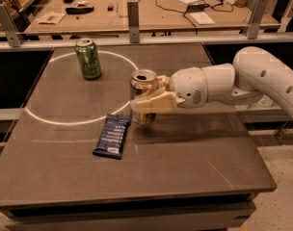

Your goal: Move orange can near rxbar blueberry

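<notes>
The orange can (142,83) is upright, copper-coloured with a silver open top, held in my gripper (147,100), which is shut on its body from the right. The can's bottom is at or just above the table; I cannot tell which. The rxbar blueberry (113,135), a flat dark navy bar with white text, lies on the table just left of and in front of the can, a short gap away. My white arm (243,81) reaches in from the right.
A green can (88,58) stands upright at the back left inside a white circle (50,119) marked on the dark table (185,167). A railing with metal posts (133,14) runs behind the table, with a cluttered wooden bench beyond.
</notes>
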You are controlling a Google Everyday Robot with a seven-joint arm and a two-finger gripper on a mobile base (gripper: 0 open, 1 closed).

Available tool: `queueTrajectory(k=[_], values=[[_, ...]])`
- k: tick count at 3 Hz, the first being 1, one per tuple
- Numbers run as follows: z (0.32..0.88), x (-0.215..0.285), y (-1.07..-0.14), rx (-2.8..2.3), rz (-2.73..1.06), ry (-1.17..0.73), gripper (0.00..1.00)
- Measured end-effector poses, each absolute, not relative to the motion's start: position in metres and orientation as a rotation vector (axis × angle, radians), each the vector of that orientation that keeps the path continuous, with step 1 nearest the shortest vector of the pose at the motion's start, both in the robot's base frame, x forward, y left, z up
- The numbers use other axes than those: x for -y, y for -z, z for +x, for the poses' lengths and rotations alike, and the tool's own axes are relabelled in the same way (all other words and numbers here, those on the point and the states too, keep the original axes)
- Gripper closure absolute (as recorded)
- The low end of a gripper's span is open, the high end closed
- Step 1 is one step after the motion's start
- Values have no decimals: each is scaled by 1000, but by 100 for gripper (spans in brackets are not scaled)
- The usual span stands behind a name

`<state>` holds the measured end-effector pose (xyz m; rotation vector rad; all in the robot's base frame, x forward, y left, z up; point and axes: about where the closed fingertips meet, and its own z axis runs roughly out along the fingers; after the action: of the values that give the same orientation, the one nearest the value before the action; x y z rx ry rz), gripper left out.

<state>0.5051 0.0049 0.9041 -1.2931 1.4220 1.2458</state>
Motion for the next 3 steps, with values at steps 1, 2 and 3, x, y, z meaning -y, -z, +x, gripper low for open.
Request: queueTrajectory(k=[1, 2, 3], values=[[490, -11, -897, -1393, -1335, -1253, 100], [479, -14, -889, -1354, -1365, -1263, 100], [473, -15, -879, -1327, -1393, -1265, 100]])
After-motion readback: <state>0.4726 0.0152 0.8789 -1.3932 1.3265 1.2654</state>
